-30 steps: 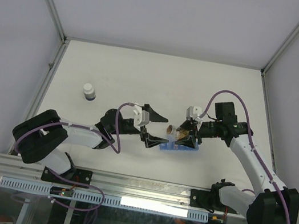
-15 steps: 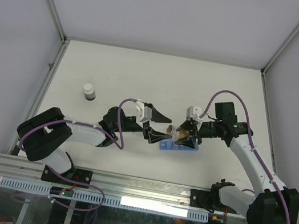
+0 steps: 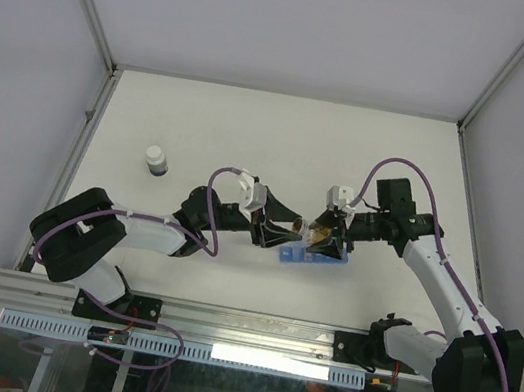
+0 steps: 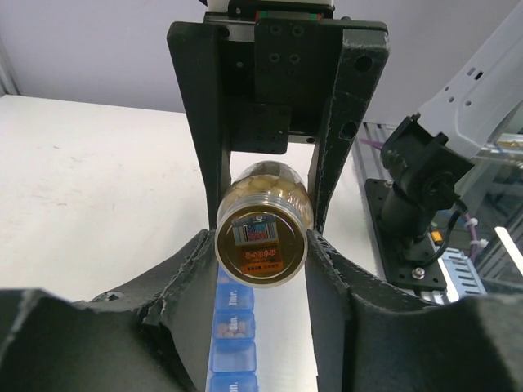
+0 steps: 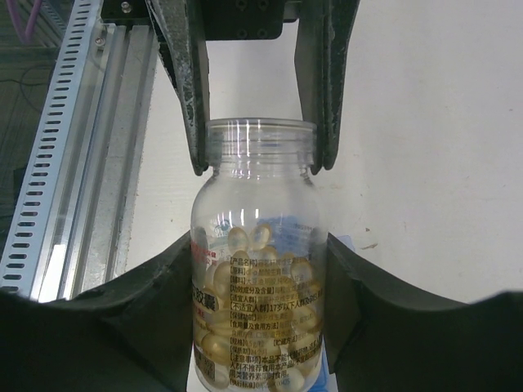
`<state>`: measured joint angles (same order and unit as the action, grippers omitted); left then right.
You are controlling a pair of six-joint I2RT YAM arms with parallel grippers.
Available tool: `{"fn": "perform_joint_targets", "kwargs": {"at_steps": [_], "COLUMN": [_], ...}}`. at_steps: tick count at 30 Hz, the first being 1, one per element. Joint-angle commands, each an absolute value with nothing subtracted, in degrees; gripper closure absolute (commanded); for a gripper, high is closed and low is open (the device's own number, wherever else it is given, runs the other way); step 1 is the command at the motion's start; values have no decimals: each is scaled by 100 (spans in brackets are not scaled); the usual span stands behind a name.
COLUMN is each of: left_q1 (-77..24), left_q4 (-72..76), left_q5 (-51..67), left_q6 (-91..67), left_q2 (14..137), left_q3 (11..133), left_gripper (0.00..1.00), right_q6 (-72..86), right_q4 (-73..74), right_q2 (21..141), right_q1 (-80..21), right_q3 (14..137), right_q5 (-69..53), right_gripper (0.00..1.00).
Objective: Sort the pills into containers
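pill organiser strip (image 4: 234, 328) lies on the counter (image 3: 254, 124) under a capsule bottle (image 5: 257, 286); left end effector (image 4: 261, 245) and right end effector (image 3: 328, 243) both clamp the bottle.

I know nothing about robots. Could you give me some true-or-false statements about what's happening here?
1. The left gripper and the right gripper both grip the pill bottle. True.
2. The bottle is empty. False: it holds yellowish capsules.
3. The blue organiser lies beneath the held bottle. True.
4. The small white-capped bottle touches the organiser. False: it stands apart, far left on the table.
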<state>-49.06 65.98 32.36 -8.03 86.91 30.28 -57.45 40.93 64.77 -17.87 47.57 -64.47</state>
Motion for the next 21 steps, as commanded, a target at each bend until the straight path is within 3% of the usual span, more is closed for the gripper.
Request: {"fn": "perform_joint_targets", "kwargs": {"at_steps": [1, 5, 8, 16, 17, 21], "left_q1": [-4842, -4966, -5278, -5833, -5836, -5836], "left_q4": [6981, 6855, 6349, 4311, 4230, 4376], "left_q5": [3213, 2916, 2001, 85, 35, 157], "left_q6": [-1341, -1962, -2300, -3340, -3379, -3349], "left_q2": [8629, 8434, 8235, 7633, 7610, 7538], "left_q3": [3257, 3187, 3131, 3528, 3539, 3453], "left_gripper": [70, 87, 100, 100, 96, 57], "right_q6": [-5836, -5836, -5836, -5828, -5827, -5828], "right_q4": [4090, 4089, 4086, 4092, 4094, 4098], "right_q2": [6456, 6460, 6494, 6513, 6517, 6513], "right_q1": [-1819, -1819, -1819, -1820, -1825, -1819], "right_q3": [4933, 4935, 4939, 4949, 4950, 4948], "right_q5": [-6672, -6660, -6645, -6645, -6649, -6653], "right_gripper": [100, 100, 100, 100, 100, 100]}}
